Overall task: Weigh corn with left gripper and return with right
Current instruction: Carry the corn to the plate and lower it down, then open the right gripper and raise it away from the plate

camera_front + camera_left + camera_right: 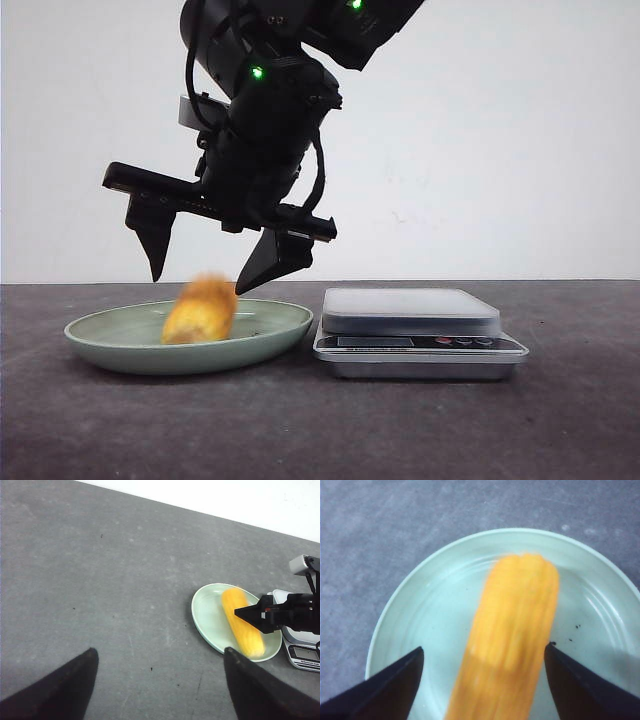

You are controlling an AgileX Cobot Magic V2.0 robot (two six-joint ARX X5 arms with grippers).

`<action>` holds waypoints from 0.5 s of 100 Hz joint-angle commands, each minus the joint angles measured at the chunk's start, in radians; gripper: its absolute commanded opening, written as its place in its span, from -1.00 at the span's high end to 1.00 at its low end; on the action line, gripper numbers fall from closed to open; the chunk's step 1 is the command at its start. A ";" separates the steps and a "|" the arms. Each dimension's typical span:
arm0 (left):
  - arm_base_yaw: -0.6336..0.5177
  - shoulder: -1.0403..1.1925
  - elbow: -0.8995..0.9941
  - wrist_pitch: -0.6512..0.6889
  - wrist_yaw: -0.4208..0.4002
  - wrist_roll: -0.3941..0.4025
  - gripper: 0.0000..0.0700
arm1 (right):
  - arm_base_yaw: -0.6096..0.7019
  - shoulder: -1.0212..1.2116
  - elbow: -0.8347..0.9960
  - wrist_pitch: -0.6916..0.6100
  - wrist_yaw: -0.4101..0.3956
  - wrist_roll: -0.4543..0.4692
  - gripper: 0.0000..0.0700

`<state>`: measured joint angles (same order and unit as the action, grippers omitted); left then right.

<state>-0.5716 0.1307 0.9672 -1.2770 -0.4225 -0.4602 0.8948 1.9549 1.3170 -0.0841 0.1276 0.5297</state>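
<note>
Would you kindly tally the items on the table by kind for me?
Corn: 1
Plate: 1
Kitchen scale: 1
Total: 3

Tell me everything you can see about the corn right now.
The corn is a yellow-orange cob piece, blurred in the front and right wrist views. It lies in the pale green plate, beside the scale. The right gripper hangs open just above it, fingers spread to either side. Nothing grips it.
</note>
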 commanded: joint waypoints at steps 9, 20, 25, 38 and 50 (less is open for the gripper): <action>-0.005 -0.002 0.011 0.005 -0.003 -0.001 -0.36 | -0.022 -0.021 0.026 -0.007 -0.027 -0.014 -0.40; -0.005 -0.002 0.011 0.006 -0.003 0.001 -0.36 | -0.071 -0.102 0.026 -0.045 -0.068 -0.036 -0.40; -0.005 -0.002 0.011 0.013 -0.004 0.005 -0.36 | -0.100 -0.154 0.026 -0.070 -0.077 -0.061 -0.40; -0.005 -0.002 0.011 0.027 -0.004 0.008 -0.36 | -0.185 -0.314 0.026 -0.153 -0.077 -0.146 -0.40; -0.005 -0.002 0.011 0.032 -0.003 0.019 -0.36 | -0.280 -0.486 0.026 -0.247 -0.077 -0.223 -0.40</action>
<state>-0.5716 0.1307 0.9672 -1.2556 -0.4225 -0.4583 0.6422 1.5383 1.3216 -0.2882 0.0513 0.3893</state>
